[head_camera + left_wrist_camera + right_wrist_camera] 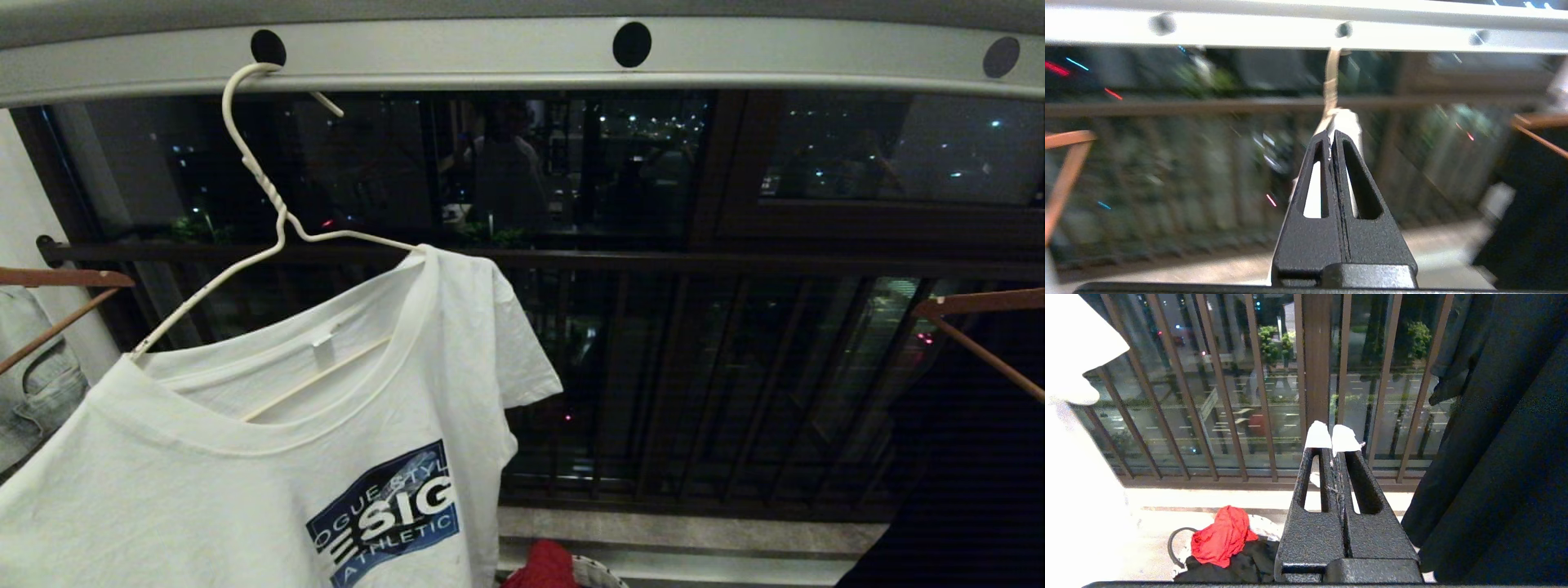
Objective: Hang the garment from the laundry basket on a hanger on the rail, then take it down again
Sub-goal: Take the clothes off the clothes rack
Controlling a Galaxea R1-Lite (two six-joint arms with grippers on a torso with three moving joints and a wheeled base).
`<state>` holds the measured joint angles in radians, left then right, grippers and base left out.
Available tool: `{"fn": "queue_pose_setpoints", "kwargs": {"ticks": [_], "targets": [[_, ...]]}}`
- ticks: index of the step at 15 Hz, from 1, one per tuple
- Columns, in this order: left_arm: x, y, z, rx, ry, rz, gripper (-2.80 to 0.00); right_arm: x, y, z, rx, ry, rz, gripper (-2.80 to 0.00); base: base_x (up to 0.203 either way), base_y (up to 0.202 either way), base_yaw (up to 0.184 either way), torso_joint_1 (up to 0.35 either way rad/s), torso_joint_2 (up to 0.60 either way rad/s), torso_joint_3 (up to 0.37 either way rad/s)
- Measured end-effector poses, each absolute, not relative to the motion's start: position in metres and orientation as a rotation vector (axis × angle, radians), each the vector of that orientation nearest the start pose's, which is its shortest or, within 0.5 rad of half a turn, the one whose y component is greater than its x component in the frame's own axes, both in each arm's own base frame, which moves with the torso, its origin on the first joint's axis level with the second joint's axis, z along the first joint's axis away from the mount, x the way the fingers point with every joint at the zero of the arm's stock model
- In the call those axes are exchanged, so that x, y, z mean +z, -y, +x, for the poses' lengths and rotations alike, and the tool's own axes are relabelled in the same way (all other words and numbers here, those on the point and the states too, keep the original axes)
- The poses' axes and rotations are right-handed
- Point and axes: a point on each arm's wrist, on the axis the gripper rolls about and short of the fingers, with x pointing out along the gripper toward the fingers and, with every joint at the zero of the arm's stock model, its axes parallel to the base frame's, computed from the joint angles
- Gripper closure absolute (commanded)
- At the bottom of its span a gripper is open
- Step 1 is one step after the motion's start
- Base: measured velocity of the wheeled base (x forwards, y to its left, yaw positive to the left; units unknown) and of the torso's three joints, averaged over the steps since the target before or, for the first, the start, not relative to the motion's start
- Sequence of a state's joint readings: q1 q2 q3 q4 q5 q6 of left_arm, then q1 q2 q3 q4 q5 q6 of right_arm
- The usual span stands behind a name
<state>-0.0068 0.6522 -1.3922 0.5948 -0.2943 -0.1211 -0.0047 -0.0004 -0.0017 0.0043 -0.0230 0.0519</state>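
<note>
The white garment (204,490) with its blue chest print hangs askew on the white wire hanger (261,175). The hanger's hook sits in a hole of the grey rail (490,53), and its left shoulder end is inside the garment. Neither gripper shows in the head view. In the left wrist view my left gripper (1333,132) is shut with nothing visibly held, pointing up at the hanger neck (1332,69) under the rail (1249,32). My right gripper (1332,437) is shut and empty, low, above the laundry basket (1261,528). The basket rim (600,572) peeks in at the bottom.
A red cloth (1220,535) lies on dark clothes in the basket. Brown wooden hangers hang at both sides: the left one (57,278) with pale jeans (33,384), the right one (980,306) with a dark garment (963,474). The dark balcony railing (653,261) runs behind.
</note>
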Motion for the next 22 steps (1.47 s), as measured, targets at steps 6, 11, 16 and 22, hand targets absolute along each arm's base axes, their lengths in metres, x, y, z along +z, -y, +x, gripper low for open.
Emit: {"fn": "queue_pose_setpoints", "kwargs": {"ticks": [6,11,16,22], "targets": [[0.418,0.012,0.022,-0.520,-0.241,-0.103,-2.80,0.076,0.000,-0.023,-0.028,-0.001,0.052,0.00,0.000,0.000,0.000,0.000,0.00,0.000],[0.414,0.022,0.075,-0.558,-0.396,-0.064,-2.80,0.076,0.000,-0.023,-0.028,-0.001,0.052,0.00,0.000,0.000,0.000,0.000,0.00,0.000],[0.403,0.034,0.127,-0.562,-0.438,-0.055,-2.80,0.076,0.000,-0.023,-0.028,-0.001,0.052,0.00,0.000,0.000,0.000,0.000,0.00,0.000],[0.382,0.065,0.179,-0.613,-0.438,-0.041,-2.80,0.076,0.000,-0.023,-0.028,-0.001,0.052,0.00,0.000,0.000,0.000,0.000,0.00,0.000]]}}
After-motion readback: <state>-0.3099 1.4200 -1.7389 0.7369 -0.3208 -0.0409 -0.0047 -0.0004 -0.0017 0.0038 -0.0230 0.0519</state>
